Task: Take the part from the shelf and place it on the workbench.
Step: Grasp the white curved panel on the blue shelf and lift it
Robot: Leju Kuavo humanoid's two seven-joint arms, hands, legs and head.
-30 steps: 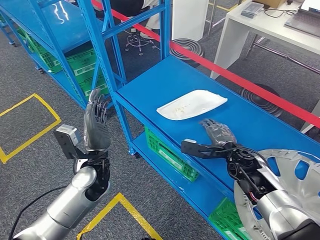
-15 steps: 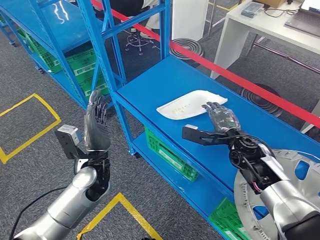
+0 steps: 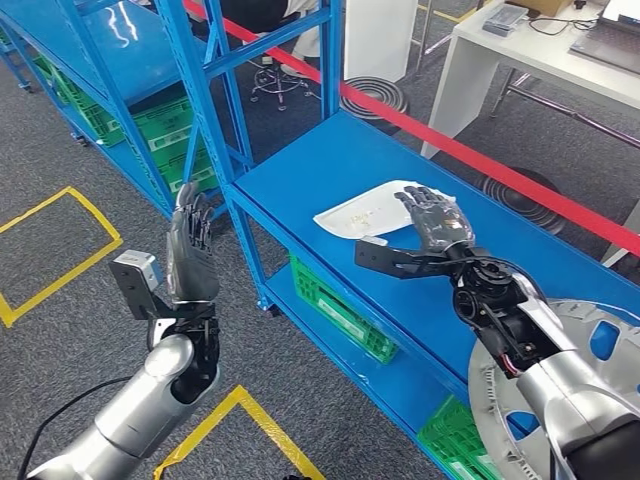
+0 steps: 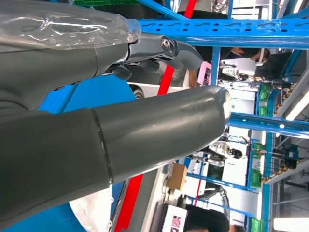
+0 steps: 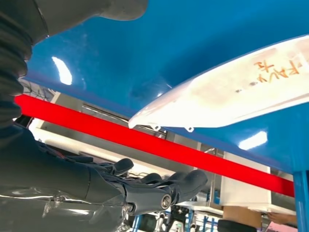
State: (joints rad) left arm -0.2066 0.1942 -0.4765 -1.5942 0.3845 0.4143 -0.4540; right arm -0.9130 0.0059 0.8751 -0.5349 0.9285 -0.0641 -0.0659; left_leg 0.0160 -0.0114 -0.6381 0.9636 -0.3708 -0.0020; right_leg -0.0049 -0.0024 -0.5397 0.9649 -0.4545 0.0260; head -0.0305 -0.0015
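Fingers (image 3: 423, 203) of our right hand (image 3: 440, 222) stretch out loosely spread above the near end of the part (image 3: 370, 212), holding nothing; whether they touch it we cannot tell. That part is a flat, elongated white plastic panel with a tapering end, orange lettering on its face and small tabs along one edge, lying on the glossy blue metal shelf (image 3: 317, 165). Our left hand (image 3: 189, 250) stands upright and well apart from the shelf, its dark fingers apart and empty. A silvery spoked wheel cover (image 3: 604, 345) sits by our right arm. Green slatted crates (image 3: 340, 310) sit below.
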